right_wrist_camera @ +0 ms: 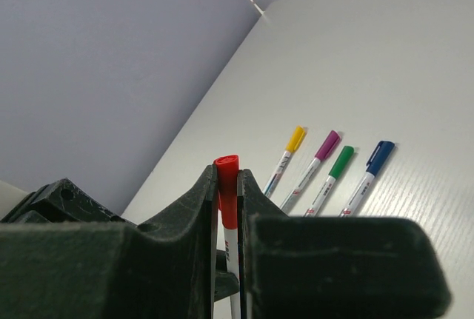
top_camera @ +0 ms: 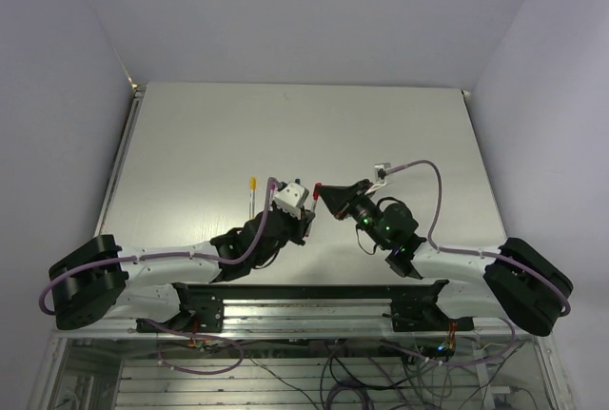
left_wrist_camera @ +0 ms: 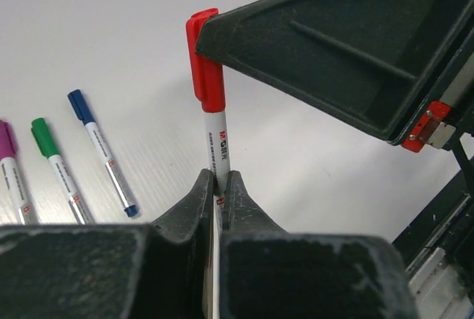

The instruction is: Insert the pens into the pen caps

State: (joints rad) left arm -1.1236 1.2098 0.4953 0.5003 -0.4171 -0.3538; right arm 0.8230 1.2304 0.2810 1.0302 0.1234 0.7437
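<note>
My left gripper [left_wrist_camera: 218,182] is shut on the white barrel of a red pen [left_wrist_camera: 215,141] and holds it above the table. A red cap [left_wrist_camera: 206,60] sits on the pen's upper end. My right gripper [right_wrist_camera: 227,175] is shut on that red cap [right_wrist_camera: 227,186]. In the top view the two grippers meet at mid table, left [top_camera: 308,212] and right [top_camera: 323,190], with the red cap [top_camera: 317,185] between them. Capped pens lie side by side on the table: yellow [right_wrist_camera: 287,158], purple [right_wrist_camera: 317,158], green [right_wrist_camera: 333,171] and blue [right_wrist_camera: 370,169].
The row of capped pens lies left of the grippers; only the yellow one [top_camera: 252,191] and the tip of the blue one show in the top view, the others are hidden by my left arm. The table [top_camera: 190,144] is walled at the back and on both sides.
</note>
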